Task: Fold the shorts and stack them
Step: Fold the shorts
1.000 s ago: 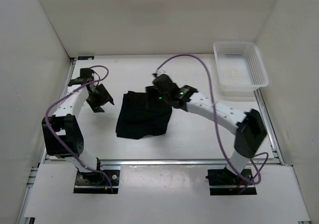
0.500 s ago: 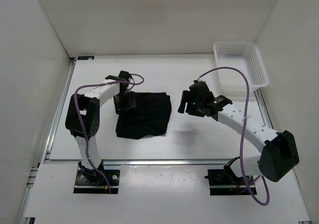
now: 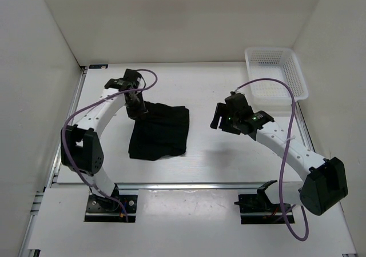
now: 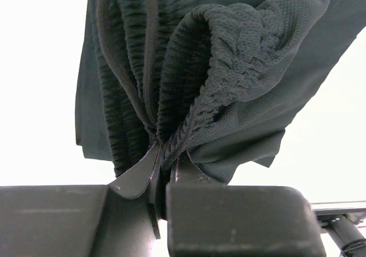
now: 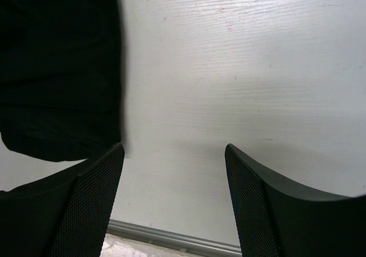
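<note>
The black shorts (image 3: 159, 132) lie folded in the middle of the white table, a little left of centre. My left gripper (image 3: 137, 109) is at their far left corner, shut on the bunched elastic waistband. In the left wrist view the gathered shorts (image 4: 217, 68) rise from between the pinched fingers (image 4: 137, 174). My right gripper (image 3: 220, 119) hovers to the right of the shorts, open and empty. In the right wrist view its fingertips (image 5: 100, 171) stand wide apart over bare table, with the shorts (image 5: 57, 68) at the left.
A white mesh basket (image 3: 275, 76) sits at the back right corner. White walls close in the table on three sides. A metal rail (image 3: 189, 185) runs along the near edge, and purple cables loop off both arms.
The left gripper reached the far left corner of the shorts and shut on the waistband, dragging the cloth slightly left. The right arm pulled back to the right.
</note>
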Robot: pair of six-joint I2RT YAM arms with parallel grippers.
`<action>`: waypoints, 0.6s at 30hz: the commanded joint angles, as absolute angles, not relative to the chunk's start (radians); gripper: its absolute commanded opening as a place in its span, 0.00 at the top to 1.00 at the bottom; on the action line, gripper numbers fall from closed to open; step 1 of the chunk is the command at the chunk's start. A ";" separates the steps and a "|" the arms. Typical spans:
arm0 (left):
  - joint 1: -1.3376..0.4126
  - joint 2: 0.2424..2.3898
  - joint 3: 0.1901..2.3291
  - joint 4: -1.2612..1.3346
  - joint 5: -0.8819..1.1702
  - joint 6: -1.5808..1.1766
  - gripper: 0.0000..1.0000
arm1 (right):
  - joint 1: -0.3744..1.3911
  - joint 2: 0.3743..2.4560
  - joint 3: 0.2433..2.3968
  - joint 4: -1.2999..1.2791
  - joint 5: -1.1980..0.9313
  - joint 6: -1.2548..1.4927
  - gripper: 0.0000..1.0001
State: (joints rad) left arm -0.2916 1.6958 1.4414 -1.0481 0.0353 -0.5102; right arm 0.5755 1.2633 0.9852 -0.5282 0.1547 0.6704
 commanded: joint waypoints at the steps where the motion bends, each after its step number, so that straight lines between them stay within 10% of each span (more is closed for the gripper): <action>1: -0.226 1.617 1.387 -1.075 0.064 -0.482 0.90 | 0.569 1.236 0.985 -0.531 0.163 0.652 0.24; 4: -0.192 1.617 1.321 -1.027 0.074 -0.460 0.90 | 0.569 1.236 0.976 -0.531 0.163 0.652 0.23; 5: -0.174 1.617 1.299 -1.003 0.074 -0.460 0.79 | 0.569 1.236 0.976 -0.531 0.163 0.643 0.21; 6: -0.164 1.629 1.257 -0.982 0.055 -0.451 0.42 | 0.569 1.246 0.976 -0.531 0.163 0.643 0.21; 7: -0.152 1.644 1.243 -0.970 0.014 -0.462 0.36 | 0.569 1.246 0.976 -0.531 0.152 0.643 0.20; 18: -0.070 1.491 1.360 -1.049 -0.083 -0.531 0.16 | 0.569 1.253 1.017 -0.577 0.141 0.614 0.18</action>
